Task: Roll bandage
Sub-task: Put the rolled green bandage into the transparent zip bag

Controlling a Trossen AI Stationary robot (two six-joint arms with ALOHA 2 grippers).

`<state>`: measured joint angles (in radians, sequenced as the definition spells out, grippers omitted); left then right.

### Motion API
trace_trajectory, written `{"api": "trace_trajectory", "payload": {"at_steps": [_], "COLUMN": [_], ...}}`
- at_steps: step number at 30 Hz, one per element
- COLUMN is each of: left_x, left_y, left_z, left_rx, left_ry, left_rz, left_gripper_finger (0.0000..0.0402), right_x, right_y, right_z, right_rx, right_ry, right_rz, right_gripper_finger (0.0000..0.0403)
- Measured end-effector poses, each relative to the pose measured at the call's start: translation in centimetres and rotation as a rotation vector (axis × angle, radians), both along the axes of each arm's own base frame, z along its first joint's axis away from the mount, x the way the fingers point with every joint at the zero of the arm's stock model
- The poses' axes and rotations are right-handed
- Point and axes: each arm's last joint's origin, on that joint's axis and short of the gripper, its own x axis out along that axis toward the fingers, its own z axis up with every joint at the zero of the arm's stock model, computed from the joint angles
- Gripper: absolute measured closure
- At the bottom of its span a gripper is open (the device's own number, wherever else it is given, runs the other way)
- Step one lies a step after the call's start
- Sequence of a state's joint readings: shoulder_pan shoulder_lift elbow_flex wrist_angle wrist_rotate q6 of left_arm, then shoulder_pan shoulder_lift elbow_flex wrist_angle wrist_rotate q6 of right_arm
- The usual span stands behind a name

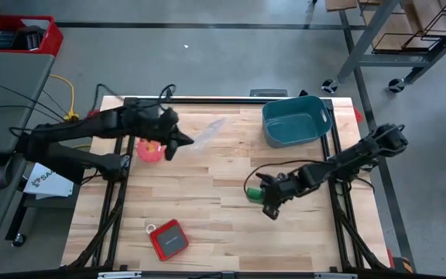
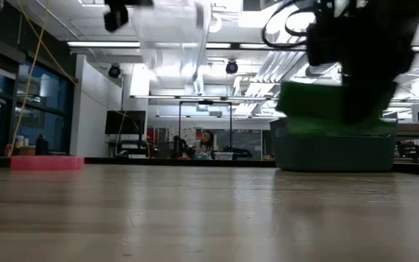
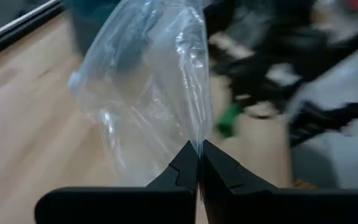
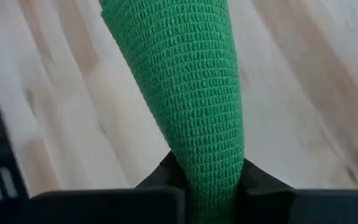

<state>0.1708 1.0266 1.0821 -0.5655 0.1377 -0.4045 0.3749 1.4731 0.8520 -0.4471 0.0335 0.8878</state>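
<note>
**Bandage held in right gripper, clear bag held in left: slippage and unrolling are the main risks**

Position. The right gripper (image 1: 269, 208) is low over the right-centre of the wooden table (image 1: 207, 194), its fingers pinching the bandage (image 4: 194, 93). In the high view the green roll (image 1: 253, 193) shows just beside the fingertips. The left gripper (image 1: 183, 142) is over the left-rear of the table, fingers pressed together on the edge of a clear plastic bag (image 3: 148, 93), which hangs out from them.

Risks, as judged.
- The bandage is soft, compressible fabric. A pinch on it may deform the roll rather than secure it, so it could slide out of the fingers or loosen a turn.
- Whether a loose end trails from the roll cannot be determined. If one does, it could catch on the table and unwind.
- The bag is thin and slick, held only by one edge. It could slip free, or sag shut if something has to go into it.
- The two arms are well apart at present. Bringing them together risks finger contact.

Materials.
- Bandage: bright green, matte, open woven mesh, crinkled surface, rounded and tapering in the right wrist view.
- Bag: transparent film, creased, glossy highlights.
- Table: pale wood planks, smooth.
- Also present: teal plastic tub (image 1: 296, 120), rigid, at the rear right; pink-red ring (image 1: 150, 150) under the left arm; red flat case (image 1: 167, 239) at the front.
</note>
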Motion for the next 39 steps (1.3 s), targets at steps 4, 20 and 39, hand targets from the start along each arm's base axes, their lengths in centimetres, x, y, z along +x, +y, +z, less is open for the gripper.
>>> {"api": "trace_trajectory", "payload": {"at_steps": [4, 20, 39], "left_x": [-1.0, 1.4, 2.5], "left_y": [-2.3, -7.7, -8.9], "left_z": [0.6, -1.9, 0.7], "left_rx": [-0.012, -0.001, -0.219], "left_ry": [-0.017, 0.104, -0.160], "left_rz": [-0.105, -0.509, -0.707], "left_gripper_finger": [0.0401, 0.0401, 0.0401], "right_x": [0.9, 1.6, 3.7], "right_y": [-1.0, -2.2, -1.6], "right_z": [0.3, 2.2, 7.6], "right_rx": [-0.005, -0.022, -0.032], "right_ry": [-0.071, -0.126, -0.480], "right_rz": [-0.081, 0.061, 0.174], "right_gripper_finger": [0.0325, 0.0193, 0.0192]}}
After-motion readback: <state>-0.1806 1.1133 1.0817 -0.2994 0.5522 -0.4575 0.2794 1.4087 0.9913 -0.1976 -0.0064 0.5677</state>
